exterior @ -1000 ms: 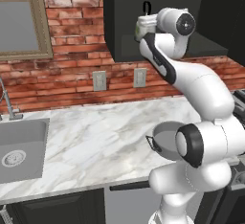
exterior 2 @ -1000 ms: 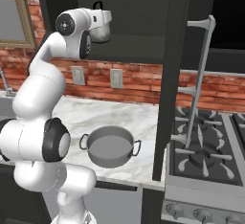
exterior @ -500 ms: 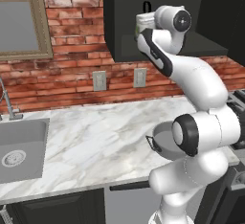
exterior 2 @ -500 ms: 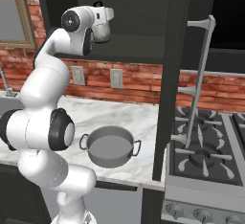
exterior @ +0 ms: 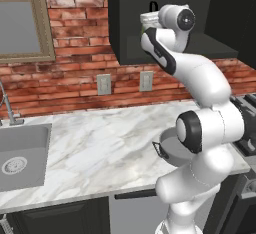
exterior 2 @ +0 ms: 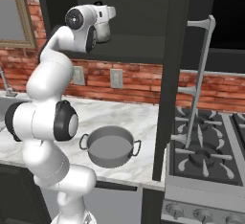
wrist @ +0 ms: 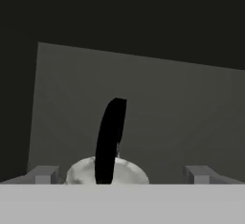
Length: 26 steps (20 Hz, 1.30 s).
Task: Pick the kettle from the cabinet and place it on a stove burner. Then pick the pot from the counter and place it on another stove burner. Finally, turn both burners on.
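Up in the left base view, the gripper (exterior: 146,19) reaches into the cabinet (exterior: 130,23) niche, where the kettle's black handle tip (exterior: 153,5) peeks above the hand; the pot (exterior: 172,150) sits on the counter (exterior: 100,148) below the cabinet, partly hidden by the arm.

Seen from the right base view, the hand is level with the kettle's top.

Along the hand view, the jaws stand wide either side of the kettle (wrist: 106,170), its tall handle edge-on between them. Rigid, light, probably slick metal: the handle's arch looks the surest hold.
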{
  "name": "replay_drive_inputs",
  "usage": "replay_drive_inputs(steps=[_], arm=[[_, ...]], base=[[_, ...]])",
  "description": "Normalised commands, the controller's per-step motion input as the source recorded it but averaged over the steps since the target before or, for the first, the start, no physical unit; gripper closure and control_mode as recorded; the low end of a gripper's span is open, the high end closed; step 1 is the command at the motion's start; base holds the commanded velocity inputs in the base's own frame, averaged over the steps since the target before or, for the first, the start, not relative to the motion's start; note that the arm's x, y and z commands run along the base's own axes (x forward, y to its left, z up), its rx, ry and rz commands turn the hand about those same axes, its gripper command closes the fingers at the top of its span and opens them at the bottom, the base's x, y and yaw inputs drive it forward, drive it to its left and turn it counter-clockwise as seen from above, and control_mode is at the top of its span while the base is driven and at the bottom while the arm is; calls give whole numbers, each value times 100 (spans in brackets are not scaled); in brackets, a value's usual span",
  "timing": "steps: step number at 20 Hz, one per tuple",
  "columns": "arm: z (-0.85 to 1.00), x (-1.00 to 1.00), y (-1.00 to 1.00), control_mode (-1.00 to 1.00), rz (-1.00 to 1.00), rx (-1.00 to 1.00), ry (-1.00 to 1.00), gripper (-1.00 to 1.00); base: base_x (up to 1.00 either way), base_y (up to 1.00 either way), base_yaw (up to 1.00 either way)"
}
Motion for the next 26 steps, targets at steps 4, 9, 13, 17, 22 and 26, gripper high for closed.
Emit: replay_drive_inputs(steps=[4,9,13,17,22,26], arm=[[0,18,0,-100,0,0,0,-100],[0,22,0,-100,0,0,0,-100],[0,20,0,-100,0,0,0,-100],[0,23,2,-100,0,0,1,100],[0,8,0,-100,0,0,0,100],[0,0,0,-100,0,0,0,100]], base=[[0,0,0],[0,0,0],[0,0,0],[0,0,0],[0,0,0],[0,0,0]])
